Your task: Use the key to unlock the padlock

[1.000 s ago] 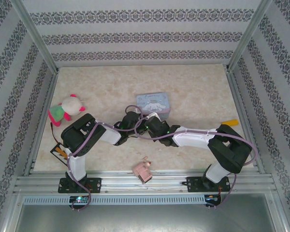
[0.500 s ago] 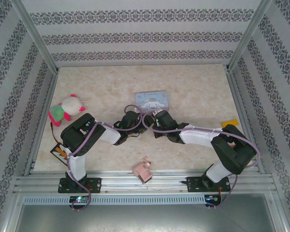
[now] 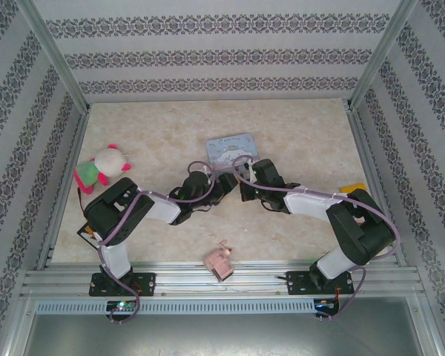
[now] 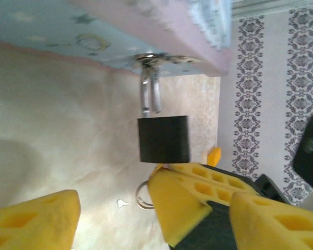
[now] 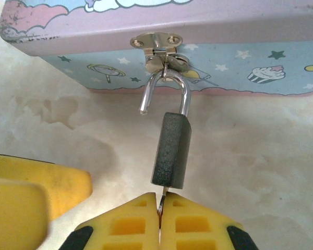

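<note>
Right wrist view gives us the padlock (image 5: 171, 151) hung mid-frame on the tin's (image 5: 250, 31) hasp, one shackle leg free, right fingers (image 5: 130, 226) pinching the key (image 5: 162, 195); left wrist view adds left fingers (image 4: 31, 221) wide, empty.

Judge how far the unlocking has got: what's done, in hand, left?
Done: one leg of the shackle is out of the padlock, so it looks unlocked. In hand: the right end effector pinches the key in its base; the left end effector stands open beside it. Left: perhaps unhooking it from the hasp.
</note>
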